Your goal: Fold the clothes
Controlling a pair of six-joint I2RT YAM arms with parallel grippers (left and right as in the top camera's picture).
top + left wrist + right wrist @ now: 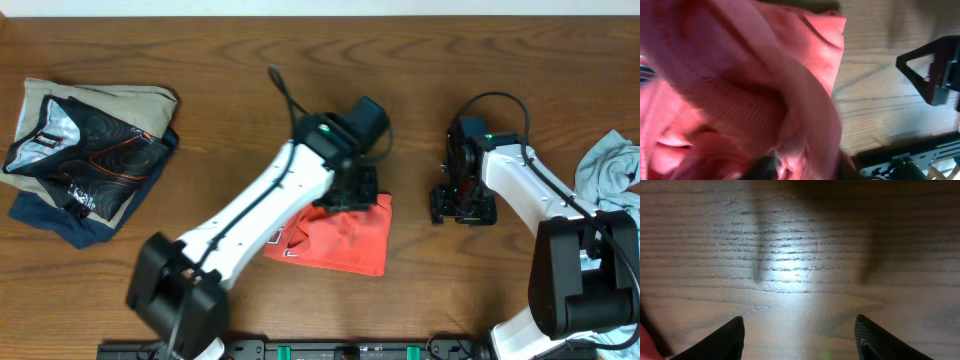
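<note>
Parting left fingers (348, 192), coral T-shirt (345, 238) edge, right fingers (725, 342) apart over table (790, 240).

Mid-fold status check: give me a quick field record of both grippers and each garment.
left gripper: raised over the coral-red T-shirt, fabric fills its camera, jaws hidden
right gripper: open, empty, over bare table right of the T-shirt
coral-red T-shirt: table centre, partly folded
pale grey-blue shirt: crumpled, right edge
folded pile: far left
</note>
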